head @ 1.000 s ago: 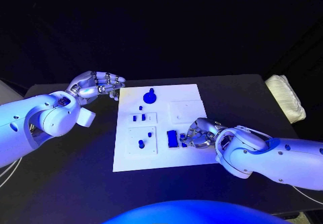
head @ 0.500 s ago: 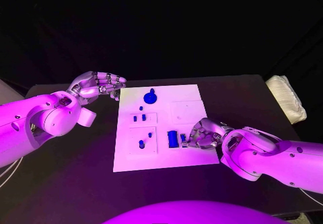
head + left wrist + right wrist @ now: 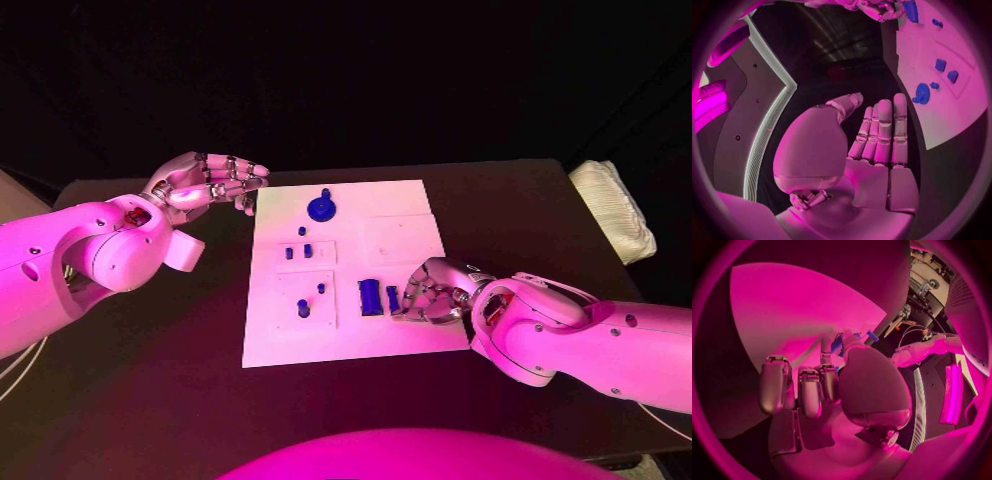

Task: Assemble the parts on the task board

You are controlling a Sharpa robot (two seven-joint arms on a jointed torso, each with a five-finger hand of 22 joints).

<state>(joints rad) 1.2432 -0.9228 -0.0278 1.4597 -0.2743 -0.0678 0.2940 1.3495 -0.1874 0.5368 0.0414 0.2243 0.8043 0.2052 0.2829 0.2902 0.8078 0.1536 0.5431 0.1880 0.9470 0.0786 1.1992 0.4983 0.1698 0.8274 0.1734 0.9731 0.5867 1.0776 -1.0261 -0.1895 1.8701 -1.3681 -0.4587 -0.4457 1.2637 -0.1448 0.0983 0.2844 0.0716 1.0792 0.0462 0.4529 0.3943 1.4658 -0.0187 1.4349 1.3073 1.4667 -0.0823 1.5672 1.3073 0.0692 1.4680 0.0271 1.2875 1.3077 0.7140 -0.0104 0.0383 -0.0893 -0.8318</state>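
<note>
The white task board (image 3: 339, 335) lies in the middle of the table. A round blue part (image 3: 322, 209) sits at its far end, seen too in the left wrist view (image 3: 922, 93). Small blue parts (image 3: 297, 252) stand in the left plates. My right hand (image 3: 430, 292) is curled down on the board's near right area, beside a long blue part (image 3: 371, 297). Its thumb and a finger are beside a small blue part (image 3: 392, 298) (image 3: 837, 344). My left hand (image 3: 209, 185) hovers off the board's far left corner, its fingers (image 3: 879, 135) held together and holding nothing.
A folded white cloth (image 3: 613, 210) lies at the table's right edge. Bare black table (image 3: 159, 340) stretches left of the board and in front of it. My left forearm (image 3: 87, 260) hangs over the table's left side.
My right hand has shifted slightly towards the board's near edge, staying at the small blue part. The left hand has not moved.
</note>
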